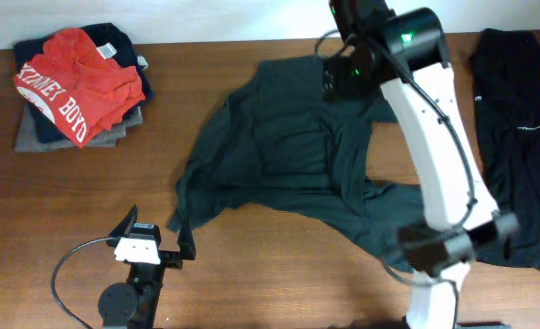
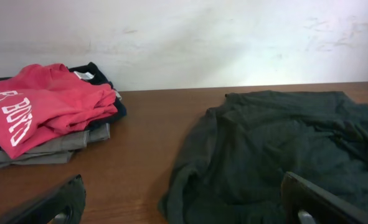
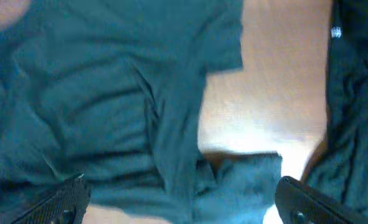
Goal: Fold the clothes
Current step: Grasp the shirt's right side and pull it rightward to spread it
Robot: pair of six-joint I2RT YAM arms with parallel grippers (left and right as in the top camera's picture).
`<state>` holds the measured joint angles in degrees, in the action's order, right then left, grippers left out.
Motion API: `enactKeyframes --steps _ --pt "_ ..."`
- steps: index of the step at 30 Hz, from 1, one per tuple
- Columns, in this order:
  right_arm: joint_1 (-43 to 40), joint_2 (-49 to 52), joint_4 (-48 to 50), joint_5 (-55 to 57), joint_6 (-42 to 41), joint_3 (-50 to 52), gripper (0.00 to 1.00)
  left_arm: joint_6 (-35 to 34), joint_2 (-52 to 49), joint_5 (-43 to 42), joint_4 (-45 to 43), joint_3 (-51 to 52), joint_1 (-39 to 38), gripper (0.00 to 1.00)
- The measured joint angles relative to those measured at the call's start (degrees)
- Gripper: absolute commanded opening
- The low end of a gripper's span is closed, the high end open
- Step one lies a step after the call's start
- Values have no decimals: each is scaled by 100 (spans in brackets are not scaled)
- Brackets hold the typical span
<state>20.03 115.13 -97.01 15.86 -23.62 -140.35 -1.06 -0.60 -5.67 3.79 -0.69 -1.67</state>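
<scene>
Surface under inspection: a brown wooden table (image 1: 251, 283) set against a plain white wall (image 2: 184, 37). The largest item is a dark grey-green T-shirt (image 1: 288, 155), which lies unfolded and rumpled across the middle of the table, one sleeve reaching toward my left side and the hem running under my right arm (image 1: 443, 155). At the right edge lies a black garment (image 1: 521, 137), loose and unfolded, apart from the green one with bare wood between them. At the far left corner is a stack of folded clothes (image 1: 114, 128) – dark and grey layers, with a red shirt (image 1: 73, 82) with white lettering crumpled on top. My right gripper (image 3: 180, 202) hangs over the far right part of the green T-shirt, jaws spread wide and clamped on nothing. My left gripper (image 2: 182, 193) is held well above the table at the near edge – jaws likewise wide apart, just short of the green cloth.
</scene>
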Motion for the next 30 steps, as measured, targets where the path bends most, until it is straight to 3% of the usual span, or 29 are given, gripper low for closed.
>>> enactKeyframes --steps 6,10,15,16,17,19,21,23,30 --pt "-11 -1602 2 -85 -120 2275 99 0 -2 0 -2 0 0 99" --pt "-11 -1567 90 -356 -146 3418 99 0 -2 0 0 0 0 99" --pt "-11 -1379 1198 -723 -168 5191 99 0 -2 0 -2 0 0 99" --pt "-11 -1381 1453 -763 -170 5473 96 0 -2 0 2 0 0 99" --pt "-11 -1364 1720 -828 -164 5768 80 0 -2 0 0 0 0 99" --pt "-11 -1370 2109 -866 -160 6067 73 0 -2 0 0 0 0 99" --pt "-11 -1366 2297 -911 -181 6347 73 2 -2 0 0 0 0 99" --pt "-11 -1368 2437 -938 -175 6634 67 0 -2 0 0 0 0 99" --pt "-11 -1368 3230 -1062 -170 7047 65 0 -2 0 0 0 0 99"
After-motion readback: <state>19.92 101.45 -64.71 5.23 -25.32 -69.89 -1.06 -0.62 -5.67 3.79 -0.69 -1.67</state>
